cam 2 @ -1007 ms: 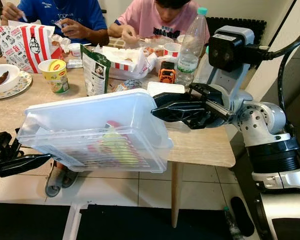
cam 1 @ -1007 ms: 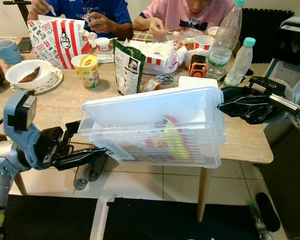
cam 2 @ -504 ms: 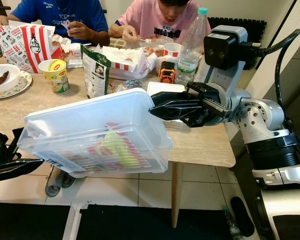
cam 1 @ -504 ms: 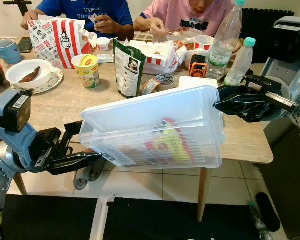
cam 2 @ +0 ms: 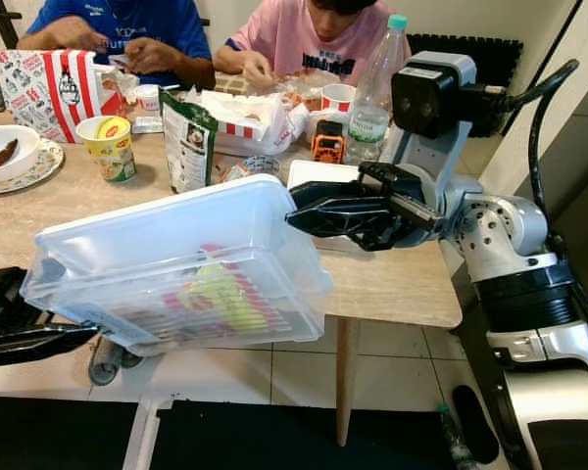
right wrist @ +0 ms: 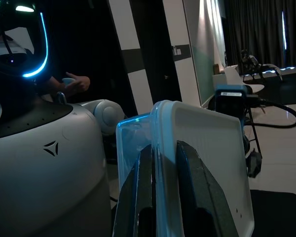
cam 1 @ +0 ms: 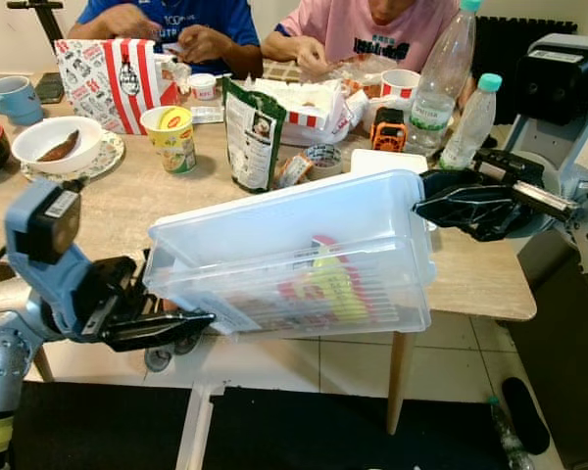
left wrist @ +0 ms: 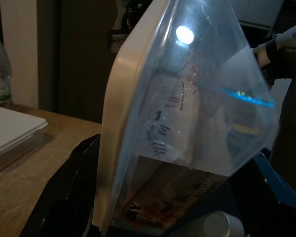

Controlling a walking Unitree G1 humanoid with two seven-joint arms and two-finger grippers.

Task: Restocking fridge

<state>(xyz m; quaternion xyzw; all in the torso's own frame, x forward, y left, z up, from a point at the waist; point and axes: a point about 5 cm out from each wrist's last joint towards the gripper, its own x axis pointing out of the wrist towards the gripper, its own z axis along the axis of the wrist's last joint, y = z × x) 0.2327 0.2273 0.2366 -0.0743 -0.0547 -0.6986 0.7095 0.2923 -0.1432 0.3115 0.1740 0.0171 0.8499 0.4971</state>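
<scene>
A clear lidded plastic container [cam 1: 294, 245] with red and yellow-green packets inside hangs tilted over the table's front edge, its left end lower. My left gripper [cam 1: 176, 320] is open around the container's lower left end, one black finger lying under its base. My right gripper [cam 1: 433, 201] is shut on the upper right rim. In the right wrist view both black fingers [right wrist: 140, 197] pinch that rim. In the left wrist view the container's pale edge [left wrist: 123, 123] stands close between the fingers.
The wooden table [cam 1: 108, 201] carries a green snack bag [cam 1: 252, 132], a noodle cup [cam 1: 171, 137], two bottles [cam 1: 439, 78], a flat white box [cam 1: 387, 162] and a bowl [cam 1: 54, 142]. Two people [cam 1: 372, 24] eat at its far side. A dark mat [cam 1: 294, 431] lies below.
The container has sunk a little and shifted left, still tilted. My left wrist has swung in closer under its left end. The right gripper has barely moved.
</scene>
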